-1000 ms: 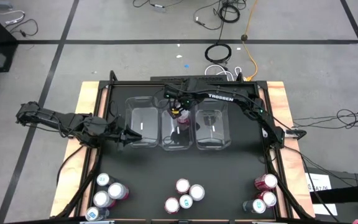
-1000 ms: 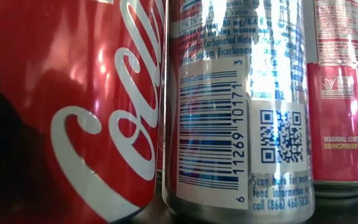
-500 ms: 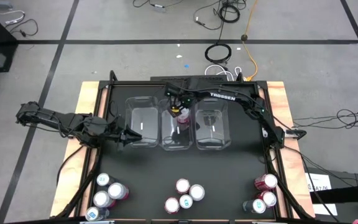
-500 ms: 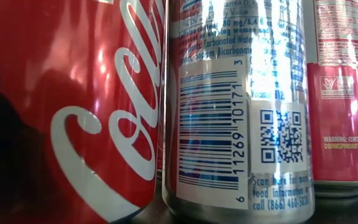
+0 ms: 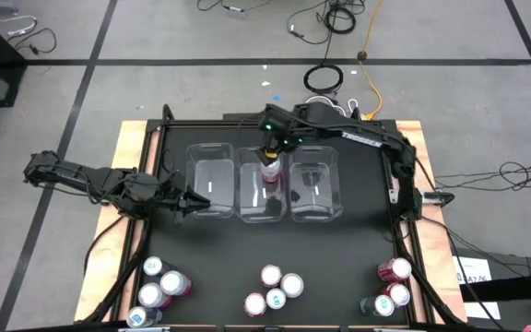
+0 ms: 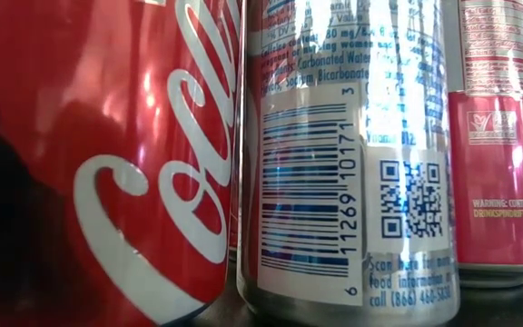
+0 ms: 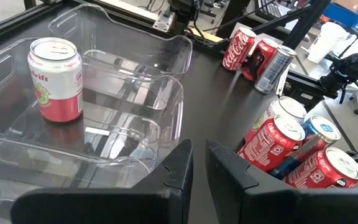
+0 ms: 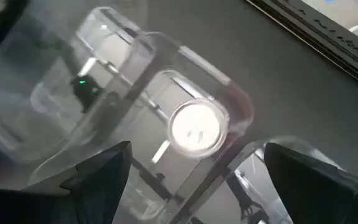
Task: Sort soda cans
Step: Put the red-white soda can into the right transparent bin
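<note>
Your right arm reaches from the far right corner of the surface (image 5: 358,235) across to the middle of three clear bins (image 5: 262,192), its right claw (image 5: 272,146) poised above that bin's far end with the fingers (image 8: 98,168) spread wide and pinching nothing. Directly beneath it a pink-and-white can (image 5: 270,172) stands upright inside the middle bin — the right wrist view looks down on its silver top (image 8: 197,127), though that view is smeared, so you cannot judge how much air lies between claw and can.

Your left arm lies low across the left edge, its left claw (image 5: 190,199) nearly closed and empty, tip just beside the left bin (image 5: 212,189). From the left wrist view you see the same can (image 7: 56,79) through the clear walls.

Along the near edge the other soda cans wait in three clusters — left cluster (image 5: 158,283), centre cluster (image 5: 273,288), right cluster (image 5: 390,286) — all well apart from the bins. The centre ones fill the low view: a red can (image 6: 107,154), a silver-backed can (image 6: 348,163) with a barcode and a pink can (image 6: 502,145).
</note>
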